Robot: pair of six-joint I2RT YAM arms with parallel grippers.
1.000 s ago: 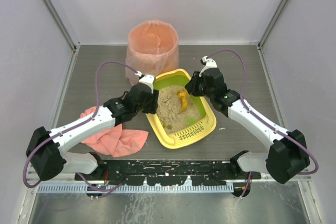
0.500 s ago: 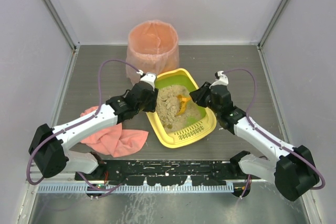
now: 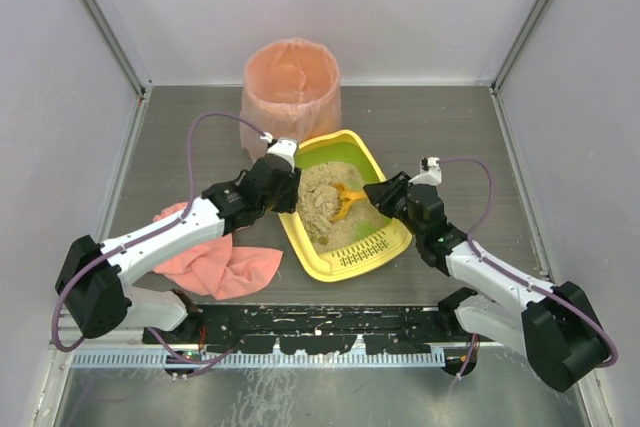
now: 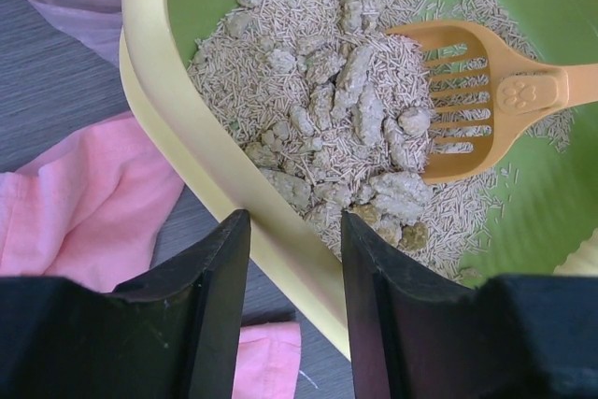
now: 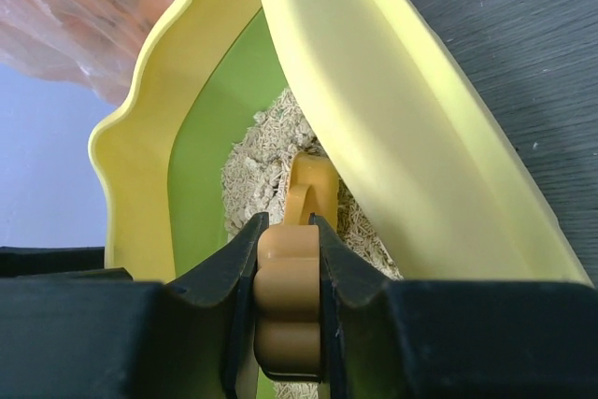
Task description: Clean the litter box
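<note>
Your right claw (image 5: 286, 259) is clamped on the scoop handle (image 5: 288, 296); its slotted blade (image 4: 458, 100) points away into the litter box (image 3: 300, 232) mid-tabletop, clumps (image 4: 360, 114) just beyond. Left claw (image 4: 294, 277) straddles the left rim, apart.

No readable text anywhere; only a paw-print emblem on the orange scoop (image 4: 523, 92).

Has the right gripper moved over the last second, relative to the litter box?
Yes. The right gripper has pulled back toward the near edge, but only slightly, staying beside the middle of the litter box's right side.
</note>
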